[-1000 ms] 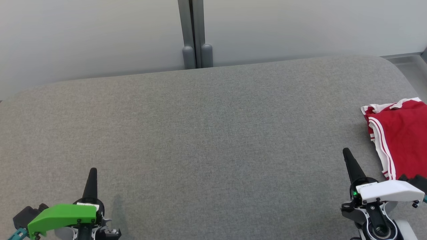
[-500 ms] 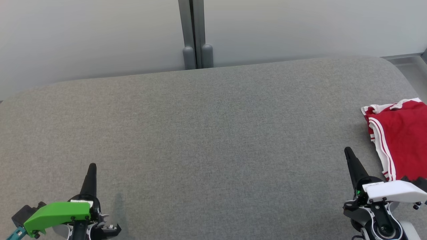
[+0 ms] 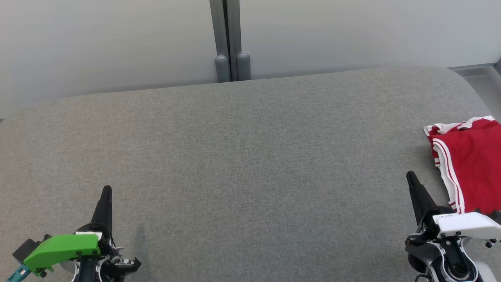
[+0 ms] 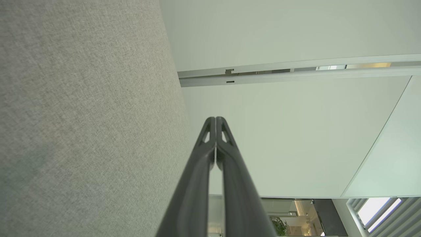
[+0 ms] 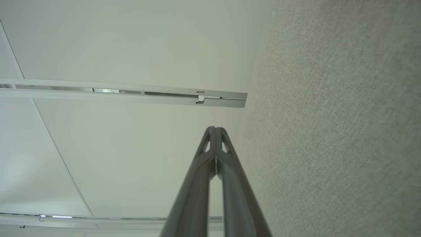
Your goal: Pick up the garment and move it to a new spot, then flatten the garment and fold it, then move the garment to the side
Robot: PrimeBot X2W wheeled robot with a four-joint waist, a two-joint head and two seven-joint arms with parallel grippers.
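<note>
Garment (image 3: 471, 164): red cloth with white striped trim, gathered in a compact, roughly folded heap. Location: right edge of worktop (image 3: 250, 156), about midway between far and near edges; right part cut off by head view's border. Not gripped, not touched by either pincer.

Worktop: grey woven fabric surface, rounded far corners.

Left pincer (image 3: 105, 190): by near-left corner of worktop, green cover (image 3: 62, 246) on wrist. Fingers clenched tip to tip, nothing between them, pointing toward far edge. Well apart from garment.

Right pincer (image 3: 409, 175): by near-right corner of worktop, white cover (image 3: 465, 224) on wrist. Fingers clenched together, empty, pointing toward far edge with a slight lean to the left. Just beside garment's near-left hem, separated from it by a narrow strip of bare fabric.

Behind far edge: pale wall panels (image 3: 117, 39), grey upright post (image 3: 229, 39) at their joint.
</note>
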